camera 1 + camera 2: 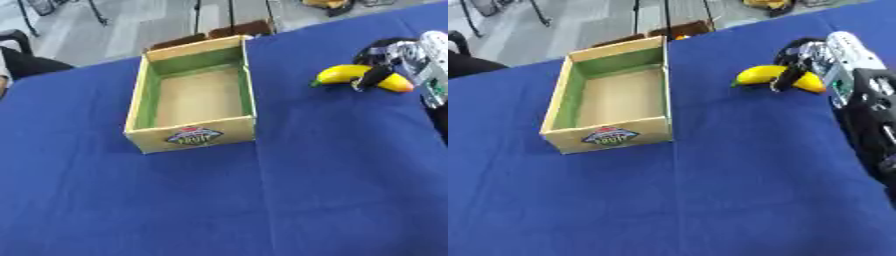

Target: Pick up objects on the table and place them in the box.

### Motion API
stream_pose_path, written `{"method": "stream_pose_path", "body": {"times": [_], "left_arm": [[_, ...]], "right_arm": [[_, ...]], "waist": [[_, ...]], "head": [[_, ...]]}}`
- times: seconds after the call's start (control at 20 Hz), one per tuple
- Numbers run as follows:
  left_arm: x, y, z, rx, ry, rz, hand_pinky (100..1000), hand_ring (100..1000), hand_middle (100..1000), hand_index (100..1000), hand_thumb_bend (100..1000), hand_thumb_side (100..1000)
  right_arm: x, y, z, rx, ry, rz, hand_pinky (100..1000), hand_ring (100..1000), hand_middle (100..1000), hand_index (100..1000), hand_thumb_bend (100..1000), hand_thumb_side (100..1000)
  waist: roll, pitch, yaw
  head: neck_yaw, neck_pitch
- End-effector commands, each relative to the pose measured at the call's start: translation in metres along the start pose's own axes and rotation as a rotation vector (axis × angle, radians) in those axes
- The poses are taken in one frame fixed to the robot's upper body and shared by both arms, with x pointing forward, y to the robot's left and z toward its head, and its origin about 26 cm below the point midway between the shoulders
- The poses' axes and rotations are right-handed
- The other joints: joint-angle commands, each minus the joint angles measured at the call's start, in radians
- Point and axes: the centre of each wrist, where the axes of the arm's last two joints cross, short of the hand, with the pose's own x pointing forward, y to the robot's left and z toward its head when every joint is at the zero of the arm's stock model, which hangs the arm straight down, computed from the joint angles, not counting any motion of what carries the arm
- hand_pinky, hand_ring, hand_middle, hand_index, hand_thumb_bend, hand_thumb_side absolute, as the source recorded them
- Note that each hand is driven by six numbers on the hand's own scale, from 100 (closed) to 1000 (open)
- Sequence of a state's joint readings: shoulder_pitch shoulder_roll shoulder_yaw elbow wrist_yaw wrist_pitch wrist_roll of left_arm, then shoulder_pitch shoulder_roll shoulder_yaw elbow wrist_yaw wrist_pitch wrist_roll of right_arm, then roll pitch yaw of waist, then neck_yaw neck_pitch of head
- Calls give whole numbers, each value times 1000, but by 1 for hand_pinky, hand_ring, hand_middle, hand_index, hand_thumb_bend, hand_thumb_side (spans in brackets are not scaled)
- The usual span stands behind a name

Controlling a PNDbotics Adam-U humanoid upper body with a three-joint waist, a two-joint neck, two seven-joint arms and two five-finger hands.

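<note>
1. right hand [811, 62] comes in from the right edge, fingers open over the banana [767, 75], not closed round it.
2. the banana is yellow with a green tip pointing left. can't tell if it's touching the blue tablecloth [306, 190] or just off it.
3. the box [194, 97] sits well to the left of the banana, open top, green inner walls, nothing inside, printed label on its near wall.
4. left hand doesn't show in either view.
</note>
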State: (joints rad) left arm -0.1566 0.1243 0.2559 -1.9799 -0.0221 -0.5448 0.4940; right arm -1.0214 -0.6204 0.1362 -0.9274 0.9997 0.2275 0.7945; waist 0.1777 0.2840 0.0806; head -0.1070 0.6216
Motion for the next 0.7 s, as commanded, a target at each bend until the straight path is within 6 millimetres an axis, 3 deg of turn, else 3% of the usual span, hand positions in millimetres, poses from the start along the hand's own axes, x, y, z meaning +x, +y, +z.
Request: {"method": "stream_pose_path", "body": {"times": [0.05,0.7], "left_arm": [[5,0,-7,-18,-30,5,413,822,827,782,100,938],[5,0,-7,-15,-30,6,411,822,827,782,100,937]], "right_arm": [[-3,-5,1,8,3,-6,855,1000,943,983,100,305],[-2,-1,-3,39,25,11,846,1000,921,967,100,295]], "waist": [[-5,-16,1],[-3,-16,2]], "head": [[-1,-13],[-2,-14]]}}
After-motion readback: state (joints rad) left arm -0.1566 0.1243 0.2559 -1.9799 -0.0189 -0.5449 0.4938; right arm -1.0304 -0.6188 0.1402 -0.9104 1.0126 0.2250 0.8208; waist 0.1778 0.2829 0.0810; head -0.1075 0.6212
